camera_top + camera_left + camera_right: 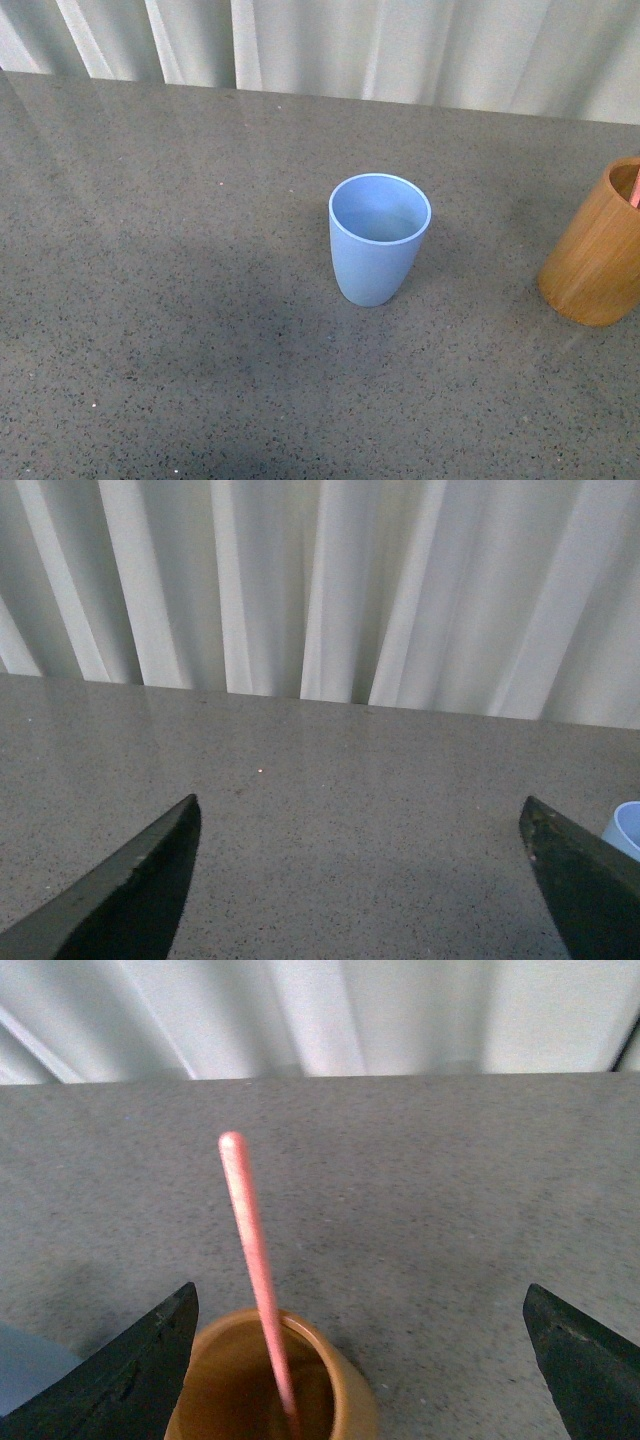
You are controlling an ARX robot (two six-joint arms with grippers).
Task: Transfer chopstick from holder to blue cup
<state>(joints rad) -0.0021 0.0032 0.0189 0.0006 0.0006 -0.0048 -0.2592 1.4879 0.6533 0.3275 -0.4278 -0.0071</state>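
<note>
The chopstick (258, 1290) stands in the holder (345, 1400), long axis close to upright with a slight lean, rounded tip pointing up out of the mouth and lower end down inside. The right gripper (360, 1295) hangs above the holder, jaws spread wide either side of the stick, touching nothing. The blue cup (378, 245) stands upright, apart from the holder on its left, and the left gripper (358, 810) is also wide open and empty.

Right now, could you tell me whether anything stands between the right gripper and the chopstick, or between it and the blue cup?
Nothing visible does. The open right gripper faces the chopstick, standing in the holder, unobstructed; only bare table separates holder and blue cup.
</note>
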